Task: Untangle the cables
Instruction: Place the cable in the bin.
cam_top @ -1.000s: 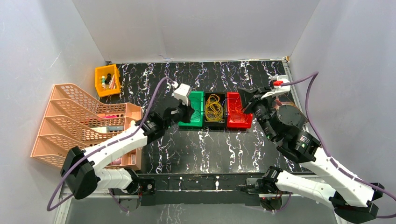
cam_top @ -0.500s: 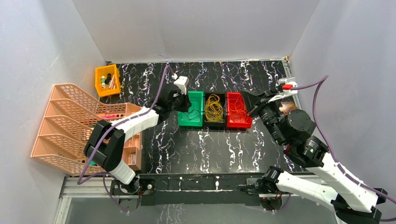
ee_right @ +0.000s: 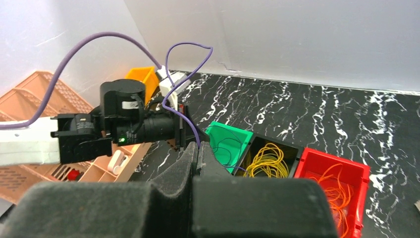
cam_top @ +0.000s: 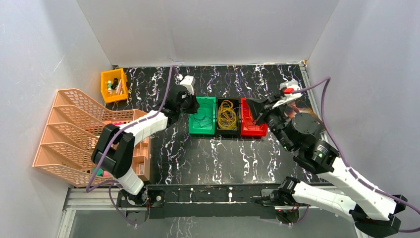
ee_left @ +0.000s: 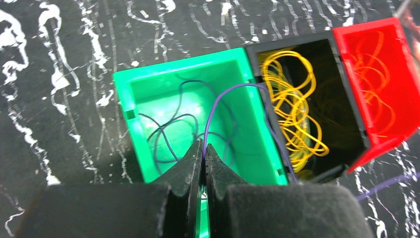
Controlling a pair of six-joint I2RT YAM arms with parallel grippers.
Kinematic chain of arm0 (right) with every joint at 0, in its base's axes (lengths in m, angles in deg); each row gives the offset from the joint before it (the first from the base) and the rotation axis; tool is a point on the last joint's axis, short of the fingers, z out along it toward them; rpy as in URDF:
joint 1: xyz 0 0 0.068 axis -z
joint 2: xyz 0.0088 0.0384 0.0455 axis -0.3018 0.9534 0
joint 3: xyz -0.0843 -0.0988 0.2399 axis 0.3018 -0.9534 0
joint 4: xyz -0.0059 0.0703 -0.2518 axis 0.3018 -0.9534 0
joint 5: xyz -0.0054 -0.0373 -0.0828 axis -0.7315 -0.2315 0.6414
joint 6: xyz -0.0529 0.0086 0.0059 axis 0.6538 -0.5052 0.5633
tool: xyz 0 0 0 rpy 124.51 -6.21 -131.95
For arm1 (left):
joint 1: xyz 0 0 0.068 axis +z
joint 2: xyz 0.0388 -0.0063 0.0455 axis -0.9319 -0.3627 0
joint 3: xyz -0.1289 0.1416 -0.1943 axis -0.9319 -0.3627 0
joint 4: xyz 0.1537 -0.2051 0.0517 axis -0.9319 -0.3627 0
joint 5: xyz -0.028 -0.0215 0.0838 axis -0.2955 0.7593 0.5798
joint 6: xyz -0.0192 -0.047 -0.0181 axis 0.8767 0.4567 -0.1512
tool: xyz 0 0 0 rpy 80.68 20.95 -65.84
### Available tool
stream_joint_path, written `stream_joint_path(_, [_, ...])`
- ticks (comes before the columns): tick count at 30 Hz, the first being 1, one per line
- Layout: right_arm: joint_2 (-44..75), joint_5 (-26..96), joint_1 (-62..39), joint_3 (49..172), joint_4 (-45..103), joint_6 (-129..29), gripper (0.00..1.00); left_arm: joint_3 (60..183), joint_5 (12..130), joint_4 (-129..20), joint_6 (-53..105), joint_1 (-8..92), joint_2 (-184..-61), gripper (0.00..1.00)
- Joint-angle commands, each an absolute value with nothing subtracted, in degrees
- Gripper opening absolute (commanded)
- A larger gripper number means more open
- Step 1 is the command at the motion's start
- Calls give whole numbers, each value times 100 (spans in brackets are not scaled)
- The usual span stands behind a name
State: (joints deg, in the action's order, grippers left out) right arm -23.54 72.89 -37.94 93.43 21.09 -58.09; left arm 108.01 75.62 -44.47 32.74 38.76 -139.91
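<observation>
A: Pinching anything with the left gripper (ee_left: 203, 166)?
B: Squeezing a purple wire (ee_left: 216, 106), right above the green box (ee_left: 148, 94). Pinching it with the right gripper (ee_right: 196, 154) too.
A: Getting close to done?
B: Looking close. Seeing yellow wires (ee_left: 289, 99) in the black box (ee_left: 341, 89), orange wires (ee_left: 379, 84) in the red box (ee_left: 366, 34). Guessing only the purple wire needing freeing.
</observation>
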Motion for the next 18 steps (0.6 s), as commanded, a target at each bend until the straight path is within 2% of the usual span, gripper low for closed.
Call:
stream_joint_path(1, [-1975, 6644, -3774, 9713, 2767, -5552, 0, 10879, 8013, -4738, 3347, 3966, -14182, 0])
stream_joint_path(7, [-1119, 6710, -3779, 10131, 3296, -5470, 0, 10909, 7902, -4700, 3369, 3965, -14334, 7])
stream_joint_path(14, [11, 6674, -3718, 10777, 3771, -5371, 0, 10800, 7970, -4742, 3402, 3966, -14134, 33])
stream_joint_path(18, [514, 6371, -3490, 11050, 3986, -5481, 0, 10740, 8031, -4792, 3404, 3965, -13910, 41])
